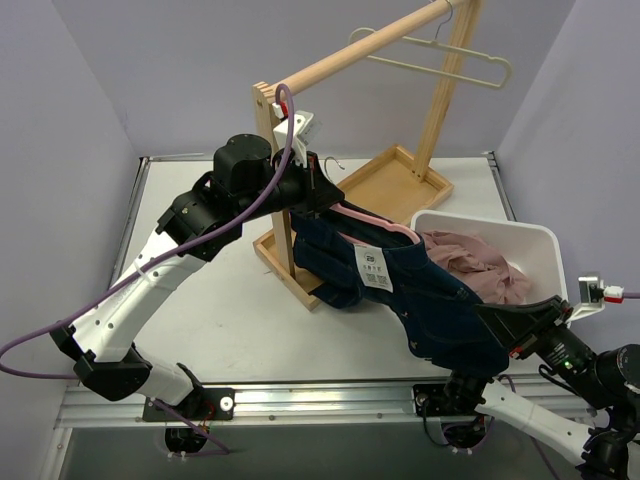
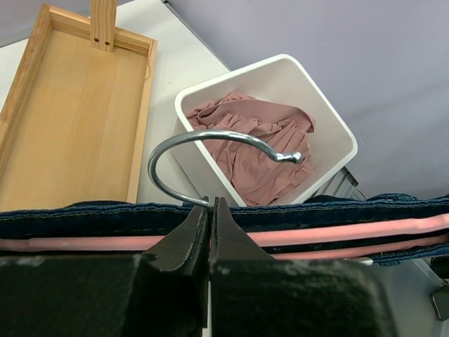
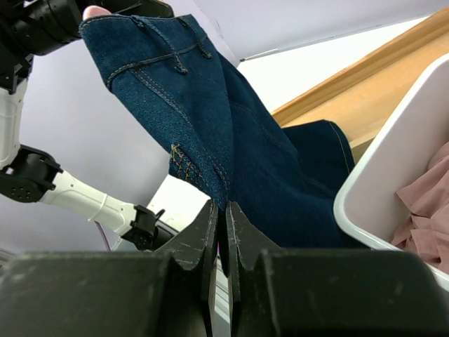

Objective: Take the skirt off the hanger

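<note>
The dusty-pink skirt [image 1: 480, 262] [image 2: 252, 147] [image 3: 428, 203] lies crumpled inside the white bin [image 1: 530, 240]. The cream hanger [image 1: 440, 62] hangs bare on the wooden rod at the top right, far from both grippers. My left gripper [image 1: 328, 195] [image 2: 210, 205] is shut on the neck of a silver hook [image 2: 210, 137] belonging to a pink hanger [image 2: 351, 230]. That hanger carries a dark blue denim garment [image 1: 420, 290] with a white tag. My right gripper [image 1: 487, 316] [image 3: 222, 207] is shut on the lower edge of the denim garment [image 3: 210, 119], beside the bin's near left corner.
The wooden rack's rod [image 1: 370, 45] slopes up to the right on two posts. Its base tray [image 1: 400, 185] [image 2: 70, 119] sits left of the bin. The bin's wall [image 3: 393, 161] is just behind my right gripper. The denim stretches between both grippers across the table's middle.
</note>
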`<state>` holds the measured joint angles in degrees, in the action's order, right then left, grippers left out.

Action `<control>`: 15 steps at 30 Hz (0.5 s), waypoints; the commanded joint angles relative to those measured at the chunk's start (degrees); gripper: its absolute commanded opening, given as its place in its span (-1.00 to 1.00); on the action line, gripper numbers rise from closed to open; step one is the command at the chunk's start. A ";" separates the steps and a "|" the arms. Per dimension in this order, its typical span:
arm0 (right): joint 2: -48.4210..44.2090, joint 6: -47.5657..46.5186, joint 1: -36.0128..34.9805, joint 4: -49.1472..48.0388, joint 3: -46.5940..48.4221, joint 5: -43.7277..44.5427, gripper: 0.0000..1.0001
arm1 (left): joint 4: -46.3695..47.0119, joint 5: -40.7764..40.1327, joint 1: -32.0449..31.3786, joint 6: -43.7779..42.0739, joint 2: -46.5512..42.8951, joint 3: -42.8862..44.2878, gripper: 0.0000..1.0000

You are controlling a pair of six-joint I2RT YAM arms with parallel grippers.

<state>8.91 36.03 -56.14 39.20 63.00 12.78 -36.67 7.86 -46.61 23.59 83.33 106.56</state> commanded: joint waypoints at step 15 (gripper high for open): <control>3.83 0.45 0.95 -6.41 -6.84 -0.65 -1.00 | 4.50 -1.97 3.72 1.54 -2.82 3.04 -0.95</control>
<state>10.17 36.88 -55.53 36.18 56.42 12.40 -36.71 8.01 -45.19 23.83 83.26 106.56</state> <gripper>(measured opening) 0.019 0.044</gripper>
